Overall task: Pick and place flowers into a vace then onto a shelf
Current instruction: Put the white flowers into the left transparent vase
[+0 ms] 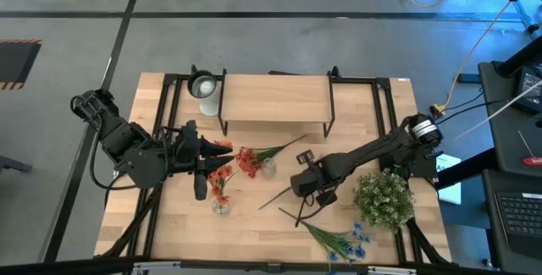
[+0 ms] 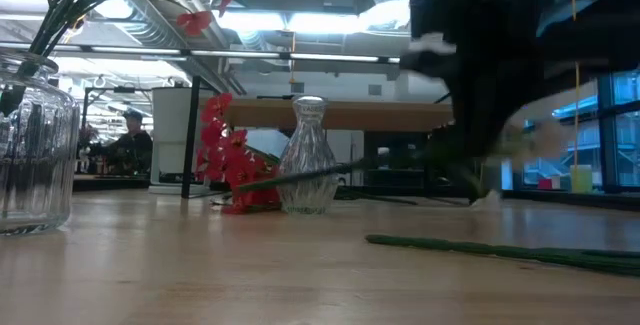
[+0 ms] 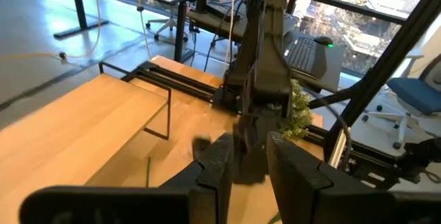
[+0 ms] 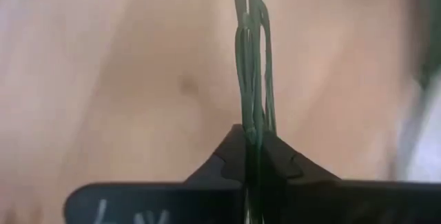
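Note:
My right gripper (image 1: 306, 192) (image 4: 251, 138) is low over the table's middle, shut on a bundle of thin green flower stems (image 4: 251, 58). My left gripper (image 1: 206, 152) (image 3: 249, 165) is open and empty at the left. It is beside a glass jar (image 1: 220, 206) (image 2: 30, 155) that holds red flowers (image 1: 222, 178). Another red flower (image 1: 247, 161) lies by a small clear vase (image 1: 268, 167) (image 2: 307, 155). Blue flowers (image 1: 339, 241) lie on the table at the near edge. The shelf (image 1: 275, 97) stands at the far side. My right gripper pinches the green stems (image 4: 252, 117) between its two fingertips. The fingers come from above, slanting down toward the table. The stems run straight on past the fingertips, and one thin stem (image 1: 275, 197) trails toward the near left. It is clear of the table.
A bushy green-and-white plant (image 1: 385, 197) stands just on the near side of my right arm. A white cup (image 1: 203, 89) stands at the shelf's left end. A loose green stem (image 2: 470, 250) lies on the table near the front. Black frame rails run along both sides.

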Robot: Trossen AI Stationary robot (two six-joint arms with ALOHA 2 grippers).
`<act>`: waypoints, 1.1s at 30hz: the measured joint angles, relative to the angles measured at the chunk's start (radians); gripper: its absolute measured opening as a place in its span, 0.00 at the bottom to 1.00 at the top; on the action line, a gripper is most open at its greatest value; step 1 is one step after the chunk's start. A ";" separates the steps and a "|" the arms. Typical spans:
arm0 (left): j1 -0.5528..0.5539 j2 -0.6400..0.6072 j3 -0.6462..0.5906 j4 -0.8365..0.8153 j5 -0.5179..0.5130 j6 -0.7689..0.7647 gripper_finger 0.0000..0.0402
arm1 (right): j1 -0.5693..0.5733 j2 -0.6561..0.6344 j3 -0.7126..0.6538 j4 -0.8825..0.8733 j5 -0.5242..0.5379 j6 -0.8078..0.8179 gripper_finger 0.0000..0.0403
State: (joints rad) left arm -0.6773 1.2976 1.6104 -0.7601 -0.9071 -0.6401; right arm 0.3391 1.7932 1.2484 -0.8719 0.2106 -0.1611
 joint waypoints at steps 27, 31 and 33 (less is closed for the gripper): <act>0.513 0.121 0.000 0.181 0.784 -0.237 0.44 | 0.062 -0.044 0.711 -0.103 0.733 -0.958 0.02; 0.550 0.130 0.000 0.181 0.831 -0.197 0.44 | 0.073 -0.039 0.711 -0.080 0.746 -1.002 0.02; 0.562 0.131 0.000 0.183 0.832 -0.193 0.44 | 0.079 -0.039 0.711 -0.075 0.751 -1.002 0.02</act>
State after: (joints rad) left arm -0.1154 1.4283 1.6104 -0.5770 -0.0750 -0.8327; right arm 0.4183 1.7545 1.9591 -0.9469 0.9618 -1.1628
